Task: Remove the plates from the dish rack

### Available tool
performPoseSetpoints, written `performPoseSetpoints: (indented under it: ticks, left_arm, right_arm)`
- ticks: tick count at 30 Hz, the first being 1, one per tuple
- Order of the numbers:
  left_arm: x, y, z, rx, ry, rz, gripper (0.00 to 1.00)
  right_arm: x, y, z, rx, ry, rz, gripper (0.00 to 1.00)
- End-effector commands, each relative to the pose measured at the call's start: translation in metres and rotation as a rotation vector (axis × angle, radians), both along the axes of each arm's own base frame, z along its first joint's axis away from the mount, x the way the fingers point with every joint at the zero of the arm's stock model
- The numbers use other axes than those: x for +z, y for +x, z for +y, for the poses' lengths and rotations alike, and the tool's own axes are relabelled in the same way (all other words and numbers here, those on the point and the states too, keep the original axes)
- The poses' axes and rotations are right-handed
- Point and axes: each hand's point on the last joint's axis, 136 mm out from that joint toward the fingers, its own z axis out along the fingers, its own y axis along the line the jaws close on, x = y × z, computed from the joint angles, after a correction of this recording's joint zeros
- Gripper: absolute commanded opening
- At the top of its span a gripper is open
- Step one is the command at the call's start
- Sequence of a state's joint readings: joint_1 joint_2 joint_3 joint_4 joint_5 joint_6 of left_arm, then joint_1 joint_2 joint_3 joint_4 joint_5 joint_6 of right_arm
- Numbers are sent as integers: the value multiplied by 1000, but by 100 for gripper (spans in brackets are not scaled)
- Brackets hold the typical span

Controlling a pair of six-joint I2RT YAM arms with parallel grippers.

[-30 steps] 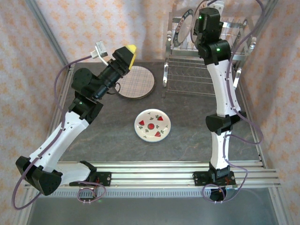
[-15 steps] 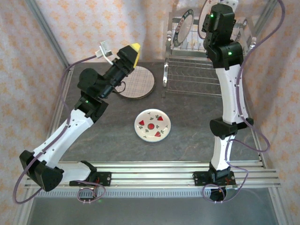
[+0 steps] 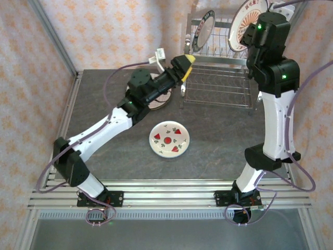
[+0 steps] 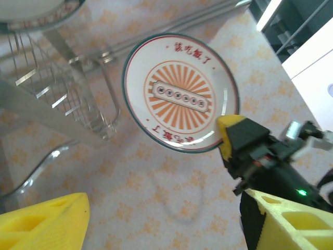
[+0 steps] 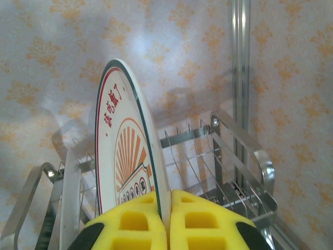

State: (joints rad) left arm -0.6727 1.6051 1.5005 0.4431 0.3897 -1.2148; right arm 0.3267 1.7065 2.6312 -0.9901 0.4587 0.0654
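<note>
R claw [image 5: 165, 208] is clamped tight on the rim of the sunburst plate [image 4: 179, 99]. It holds the plate upright & edge-on, up over the top tier of the dish rack [image 3: 218, 83] and close to the back wall. Looks clear of the slots afaict. L claw [image 3: 187, 65] is spread wide w/ nothing in it, by the rack's front-left corner, aimed up at that plate.

Handling, imo: looks like glazed ceramic, so stiff, slick and prob heavyish for a two-finger pinch. It'll def chip if it knocks the chrome. All the weight hangs off one spot on the rim, so it could swivel in the pads if swung fast. Deep over the rim is the right hold, and a 2nd grip on the opposite edge would steady it.

Room: the tight bits are the rack wires & posts right below and the wall behind. There's also a dark-rimmed plate [image 3: 204, 30] standing in the top tier to the left. The table [image 3: 218, 135] in front of the rack has open space. The strawberry plate [image 3: 169, 139] and plaid plate [image 3: 161, 100] sit mid/left, w/ the L arm over that side.
</note>
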Motion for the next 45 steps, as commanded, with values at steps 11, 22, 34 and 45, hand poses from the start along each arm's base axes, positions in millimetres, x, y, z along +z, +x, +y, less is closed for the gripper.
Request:
performPoseSetpoints:
  ticks: [11,22,34,45]
  left_arm:
    - [13,-7,-74,-206,-99,2,66]
    - [-3,-4,-85,-227,-95,53,58]
    - [-30,-4,-73,-148,51,118,61]
    - [-21,-1,-75,-160,-7,110,58]
  right_arm:
    - [-26,-52,12,141,216,78,0]
    - [-42,-65,28,241,352,114,0]
    - [-45,-73,14,206,330,116,0]
    - [-62,-63,38,312,421,170,0]
